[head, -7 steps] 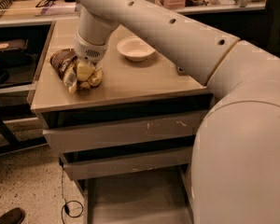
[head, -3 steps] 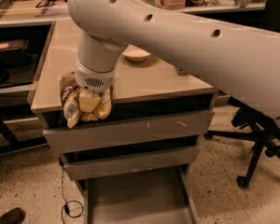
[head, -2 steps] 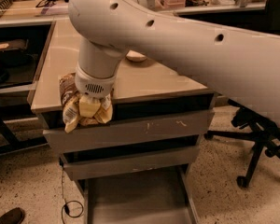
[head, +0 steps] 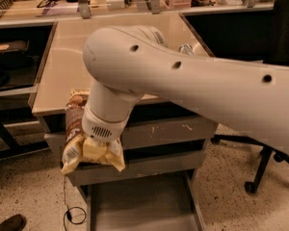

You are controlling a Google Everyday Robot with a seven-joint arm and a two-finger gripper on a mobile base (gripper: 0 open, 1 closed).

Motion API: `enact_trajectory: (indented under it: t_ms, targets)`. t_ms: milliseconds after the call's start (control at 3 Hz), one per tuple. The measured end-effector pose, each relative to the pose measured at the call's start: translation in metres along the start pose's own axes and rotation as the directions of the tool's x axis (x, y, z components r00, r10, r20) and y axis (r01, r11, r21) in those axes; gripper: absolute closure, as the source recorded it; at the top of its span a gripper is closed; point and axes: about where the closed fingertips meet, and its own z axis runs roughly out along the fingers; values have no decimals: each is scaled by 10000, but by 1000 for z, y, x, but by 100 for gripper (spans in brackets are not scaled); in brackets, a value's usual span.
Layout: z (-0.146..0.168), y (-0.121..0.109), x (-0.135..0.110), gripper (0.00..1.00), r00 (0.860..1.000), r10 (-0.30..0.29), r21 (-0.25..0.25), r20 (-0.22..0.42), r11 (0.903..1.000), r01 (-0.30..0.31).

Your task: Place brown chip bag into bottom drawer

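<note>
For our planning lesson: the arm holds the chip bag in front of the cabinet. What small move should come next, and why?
Probably lower the gripper toward the middle of the bottom drawer. It holds the brown chip bag in the air before the upper drawer fronts, above the open drawer and off to one side of it, so letting go now would likely miss.

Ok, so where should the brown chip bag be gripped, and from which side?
Pinch across its crinkled yellow part, coming from above. The gripper holds the brown chip bag that way now, in front of the upper drawer fronts, with the dark end poking up alongside. The soft bag bunches easily, and a top grip probably suits lowering it into the open bottom drawer.
</note>
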Motion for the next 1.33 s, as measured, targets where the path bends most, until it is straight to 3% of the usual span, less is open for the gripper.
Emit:
enact_trajectory:
  t_ms: [333,667,1000,1333]
  targets:
    - [20,39,18,100,9972,744,-666,107,9951,-736]
    - [20,39,18,100,9973,730,-647,115,9953,-721]
    - [40,38,37,100,9934,1109,-665,284,9918,-1089]
    - [75,34,70,100,9847,1674,-806,480,9833,-1633]
